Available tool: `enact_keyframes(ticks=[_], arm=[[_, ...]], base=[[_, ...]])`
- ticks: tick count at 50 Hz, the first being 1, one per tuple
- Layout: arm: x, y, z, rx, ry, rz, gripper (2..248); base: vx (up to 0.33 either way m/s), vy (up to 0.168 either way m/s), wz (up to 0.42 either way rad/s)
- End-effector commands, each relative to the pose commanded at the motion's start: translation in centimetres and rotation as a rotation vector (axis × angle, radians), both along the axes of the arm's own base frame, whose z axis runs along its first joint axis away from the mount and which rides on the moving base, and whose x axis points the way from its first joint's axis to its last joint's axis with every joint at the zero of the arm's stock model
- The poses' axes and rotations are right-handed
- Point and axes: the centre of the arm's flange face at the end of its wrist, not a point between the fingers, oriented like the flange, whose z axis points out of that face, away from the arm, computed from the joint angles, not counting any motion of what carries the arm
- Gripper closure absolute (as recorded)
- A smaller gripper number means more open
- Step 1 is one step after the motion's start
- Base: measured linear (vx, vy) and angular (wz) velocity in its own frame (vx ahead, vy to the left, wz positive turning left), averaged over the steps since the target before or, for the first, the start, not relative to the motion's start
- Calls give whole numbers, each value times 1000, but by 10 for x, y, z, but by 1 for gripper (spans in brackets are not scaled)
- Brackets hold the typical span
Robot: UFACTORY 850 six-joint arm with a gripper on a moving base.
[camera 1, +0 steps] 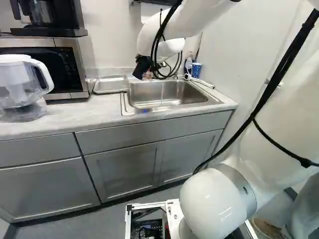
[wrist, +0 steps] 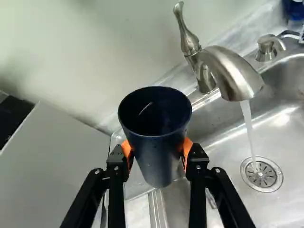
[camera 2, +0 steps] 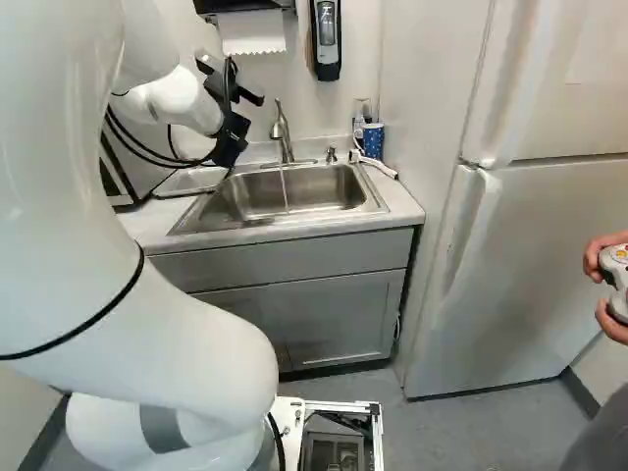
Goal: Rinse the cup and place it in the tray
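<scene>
The pincer (wrist: 156, 149) has the cup (wrist: 154, 147) pinched between its two orange pads (wrist: 185, 148), one on each side. The cup is dark blue. It is about upright, with its open top showing, and it is near the tap (wrist: 232, 71), on the side where the tray (camera 1: 110, 85) is. Water (wrist: 247, 121) is running from the tap into the sink (camera 1: 167, 94), and the cup is not under it. I can't tell if the cup is wet inside.

I think the rinse is the job now. The cup should go sideways and down a bit, so it gets past the tap's end without a bump. Then its mouth should sit under the water, and it should tip over the drain (wrist: 269, 176) to let the water out. A firm hold is good, because wet sides may get slippery. The tray is close by, so after that it needs just a short trip and a soft, slow set-down.

The arm (camera 2: 69, 196) is big and bends over the table (camera 1: 75, 110). Its wrist (camera 2: 182, 101) is by the back of the sink, near the tray. The microwave (camera 1: 67, 64) is close too, so the arm should not swing that way.
</scene>
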Motion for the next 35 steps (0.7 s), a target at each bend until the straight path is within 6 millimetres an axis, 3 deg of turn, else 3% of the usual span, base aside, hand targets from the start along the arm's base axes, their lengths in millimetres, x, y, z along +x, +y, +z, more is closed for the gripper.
enact_keyframes(ticks=[35], arm=[[0,0,0,322,91,-153,129]], base=[[0,0,0]])
